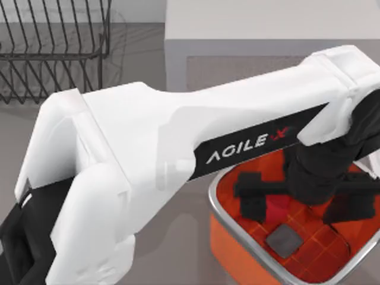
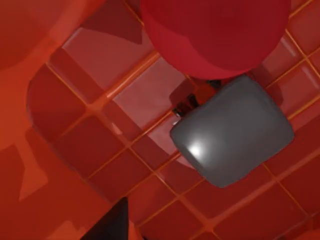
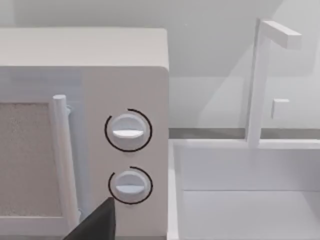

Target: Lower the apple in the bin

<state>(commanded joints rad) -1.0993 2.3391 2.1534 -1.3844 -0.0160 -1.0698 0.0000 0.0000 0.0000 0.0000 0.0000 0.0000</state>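
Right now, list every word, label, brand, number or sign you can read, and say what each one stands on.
"AGILE", followed by a small red mark: white letters on the black band of the left arm reaching over the bin.
The microwave has two dials with no readable marks.
Nothing else carries text.

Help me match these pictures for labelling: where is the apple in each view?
Top view: the apple sits under the left gripper, inside the bin at lower right.
Left wrist view: the apple looms close above the grey square.
Right wrist view: not there.
Shared landmark: the grey square.
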